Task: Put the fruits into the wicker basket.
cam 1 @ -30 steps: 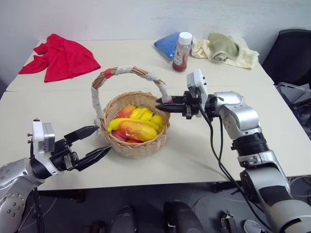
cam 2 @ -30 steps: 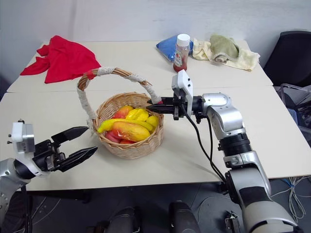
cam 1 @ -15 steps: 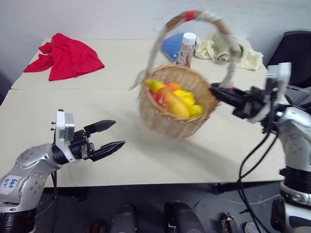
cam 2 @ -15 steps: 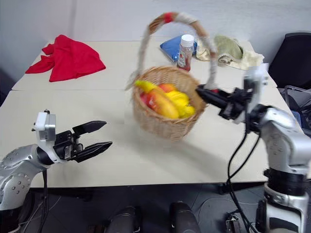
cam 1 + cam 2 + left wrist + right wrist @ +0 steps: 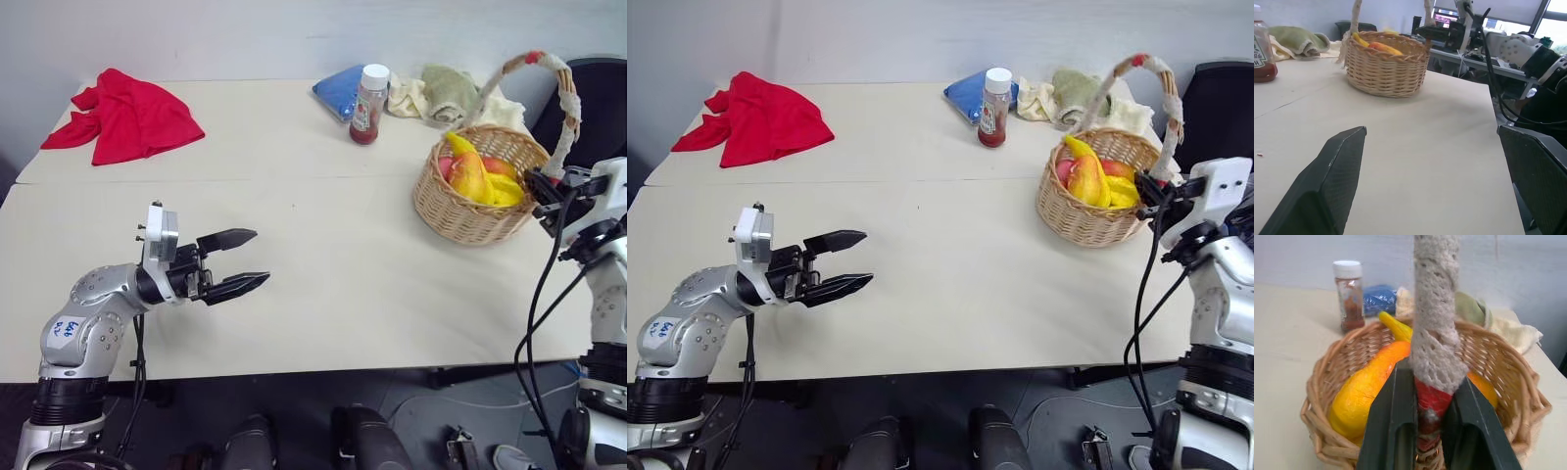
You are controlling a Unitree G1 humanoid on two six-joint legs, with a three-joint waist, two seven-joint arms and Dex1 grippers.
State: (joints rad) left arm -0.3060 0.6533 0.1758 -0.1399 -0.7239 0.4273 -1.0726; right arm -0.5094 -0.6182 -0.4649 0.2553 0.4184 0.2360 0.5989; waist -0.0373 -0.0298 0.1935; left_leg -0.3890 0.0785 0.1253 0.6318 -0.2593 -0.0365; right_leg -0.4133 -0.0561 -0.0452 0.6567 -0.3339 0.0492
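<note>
Fruits [image 5: 1092, 180] are lying piled inside the wicker basket [image 5: 1095, 213], which is sitting on the table [image 5: 960, 274] at its right side, near the edge and just in front of the pale towels [image 5: 1087, 98]. The right gripper [image 5: 1430, 423] is pinching the foot of the basket's cloth-wrapped handle [image 5: 1436, 308], its two dark fingers pressed against either side of the red band where the handle meets the rim. The left gripper [image 5: 235, 262] is hovering over bare table well to the left, its jaws standing wide apart and holding nothing.

Judging from this, the main risk is sitting with that narrow pinch: the hold is landing low on one side of the handle, so if the gripper is pulling or lifting, the basket is likely to be tipping away and spilling the banana [image 5: 1395, 327] and the mango [image 5: 1369, 387]. The basket is also resting close to the table's right edge, so a careless push could be sending it over. Letting go abruptly could be rocking it too.

How many pieces are lying under the top layer is hard to tell, since the upper fruits and the rim are covering them. The basket's far wall is partly masked by the handle in the right wrist view, and the bottle [image 5: 994, 94] label is too small to read.
</note>
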